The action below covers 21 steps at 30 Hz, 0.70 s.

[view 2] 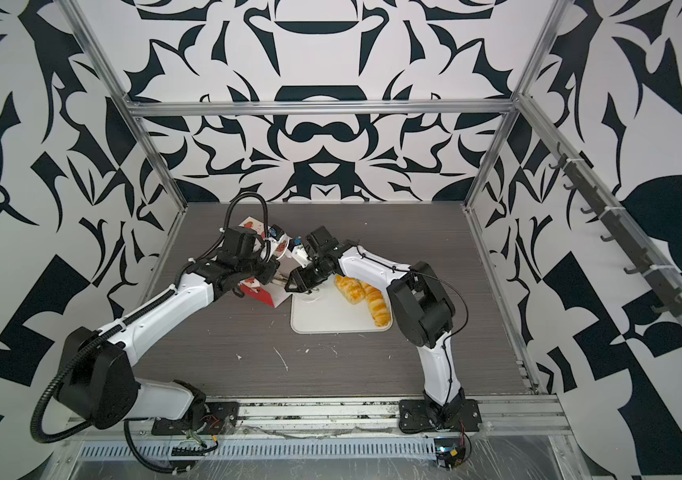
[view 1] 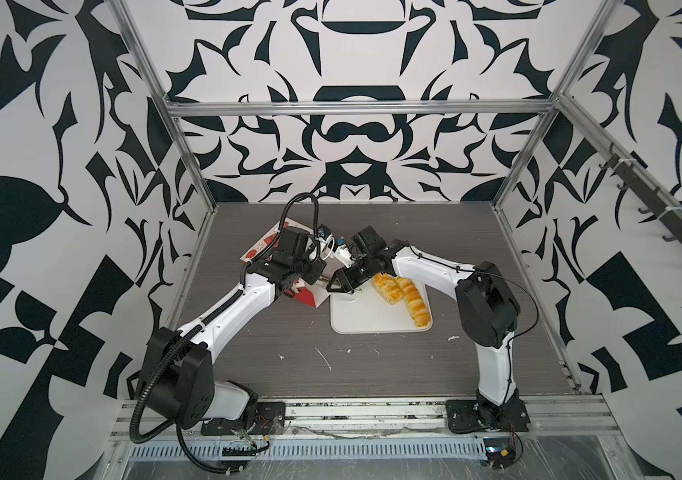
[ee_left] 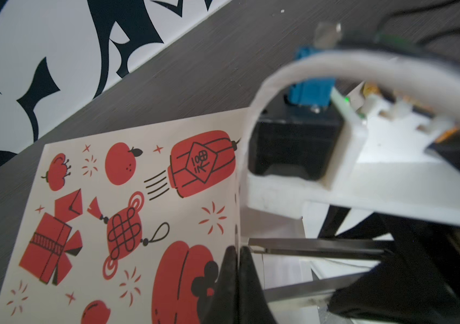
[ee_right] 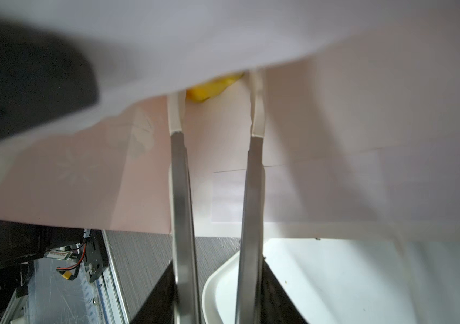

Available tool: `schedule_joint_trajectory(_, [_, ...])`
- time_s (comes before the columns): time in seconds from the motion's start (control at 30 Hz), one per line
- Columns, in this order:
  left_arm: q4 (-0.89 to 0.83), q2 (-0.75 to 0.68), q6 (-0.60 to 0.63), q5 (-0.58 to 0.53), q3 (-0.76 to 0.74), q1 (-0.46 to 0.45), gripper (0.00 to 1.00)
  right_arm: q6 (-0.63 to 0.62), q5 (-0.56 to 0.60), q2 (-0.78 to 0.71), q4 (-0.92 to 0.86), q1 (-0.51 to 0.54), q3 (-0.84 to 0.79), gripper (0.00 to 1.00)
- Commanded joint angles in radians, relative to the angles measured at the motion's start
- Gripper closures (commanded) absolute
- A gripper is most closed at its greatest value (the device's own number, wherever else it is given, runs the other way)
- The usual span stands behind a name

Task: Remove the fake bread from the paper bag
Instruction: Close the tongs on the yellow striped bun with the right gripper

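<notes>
Nearest me, the white tray [view 1: 356, 320] holds two pastries [view 1: 389, 289]. Just beyond it, my right gripper [ee_right: 216, 112] reaches into the paper bag [ee_left: 128, 213], prongs apart around a yellow piece [ee_right: 212, 87]. I can't tell whether they squeeze it. My left gripper [ee_left: 237, 261] pinches the bag's edge.
</notes>
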Motion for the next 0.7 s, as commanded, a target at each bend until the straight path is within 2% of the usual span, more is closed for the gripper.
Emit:
schedule_joint_trajectory(0.0, [0.034, -0.028, -0.012, 0.021, 0.006, -0.009, 1.0, 0.088, -0.008, -0.06, 0.112, 0.012, -0.055, 0.56])
schedule_joint_trajectory(0.23, [0.06, -0.041, -0.019, 0.013, -0.004, -0.01, 1.0, 0.159, -0.02, -0.086, 0.211, 0.017, -0.133, 0.56])
schedule_joint_trajectory(0.67, [0.077, -0.039, -0.027, 0.031, 0.009, -0.01, 1.0, 0.181, -0.043, -0.029, 0.224, 0.047, -0.063, 0.56])
